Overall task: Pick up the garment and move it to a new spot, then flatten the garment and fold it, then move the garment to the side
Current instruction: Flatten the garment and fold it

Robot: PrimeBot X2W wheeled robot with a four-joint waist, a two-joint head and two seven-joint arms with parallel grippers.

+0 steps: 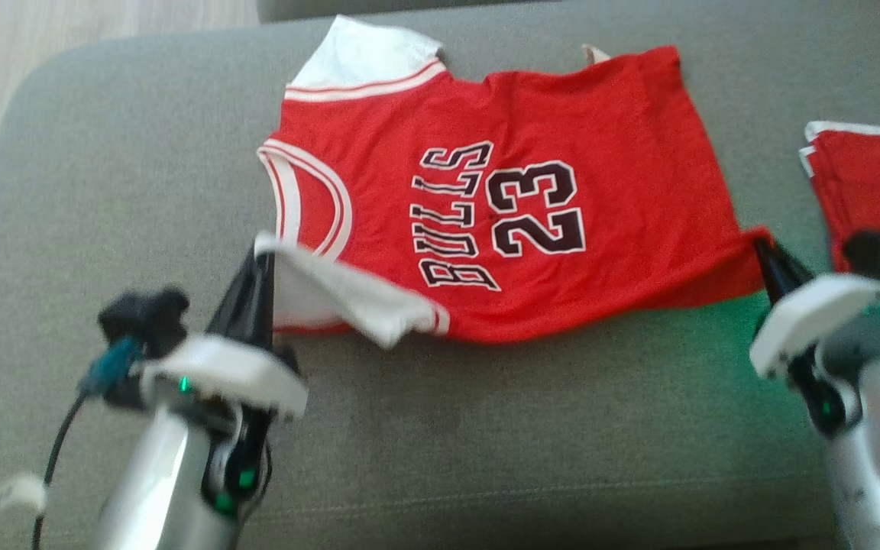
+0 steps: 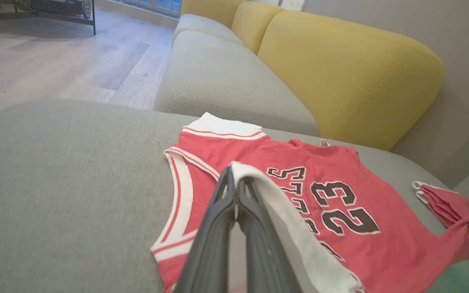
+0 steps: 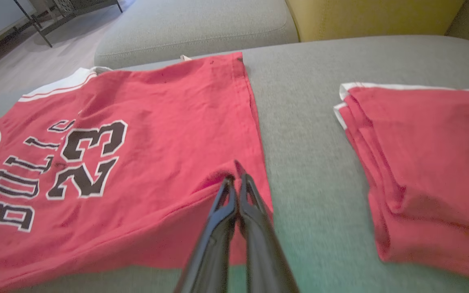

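Nearest the viewer, two pale forearms rise from the lower edge of the head view, one at each near corner of the work.

Left gripper (image 1: 263, 258): fingers pressed together on the white sleeve band (image 1: 333, 294), which is lifted off the seat and turned over toward the lettering. Right gripper (image 1: 762, 246): fingers likewise closed tight, pinching the near hem corner, so that the cloth draws to a small peak at the tips.

Red jersey (image 1: 623, 191): spread face up across the middle of the grey cushion (image 1: 142, 191), collar toward the robot's left, hem toward its right, far sleeve lying flat.

Handling (judged): a thin, light, limp knit with no stiffness of its own. It should sag between two held points and drag on the upholstery rather than slide. The banded sleeve and the stitched hem, where the cloth is doubled, look the surest places to hold.

Room: bare cushion lies open to the left and along the near side. A folded red stack (image 1: 868, 183) sits near the hem, parted from it by a strip of cushion. The jersey's far side lies close to the cushion's back edge. At the left the cushion rounds down to the wood floor (image 1: 66, 30).
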